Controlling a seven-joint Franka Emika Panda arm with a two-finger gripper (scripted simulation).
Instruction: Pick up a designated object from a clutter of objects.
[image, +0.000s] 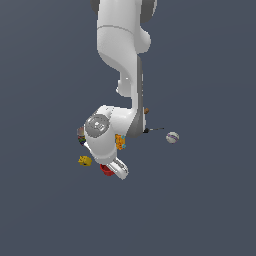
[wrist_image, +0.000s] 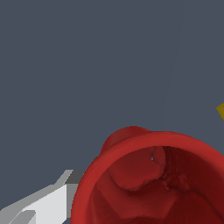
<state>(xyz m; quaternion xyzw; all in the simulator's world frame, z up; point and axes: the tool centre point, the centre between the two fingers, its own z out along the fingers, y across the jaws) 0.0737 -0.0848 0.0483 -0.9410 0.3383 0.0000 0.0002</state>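
Note:
The red cup (wrist_image: 144, 183) fills much of the wrist view, its hollow mouth facing the camera. One grey-white finger (wrist_image: 48, 203) lies just outside the cup's rim; the other finger is hidden. In the exterior view the cup (image: 106, 170) shows as a red sliver under the white hand, with my gripper (image: 116, 170) low over it and seemingly open. Around it lie the yellow lump (image: 85, 160), the orange-blue toy (image: 120, 142), the labelled can (image: 81, 134) half hidden by the arm, and the white ball (image: 172, 137).
A thin dark tool (image: 153, 129) and a brown handle end (image: 146, 111) poke out behind the arm on the exterior view's right. The yellow lump (wrist_image: 221, 111) also shows at the wrist view's edge. The floor is plain grey.

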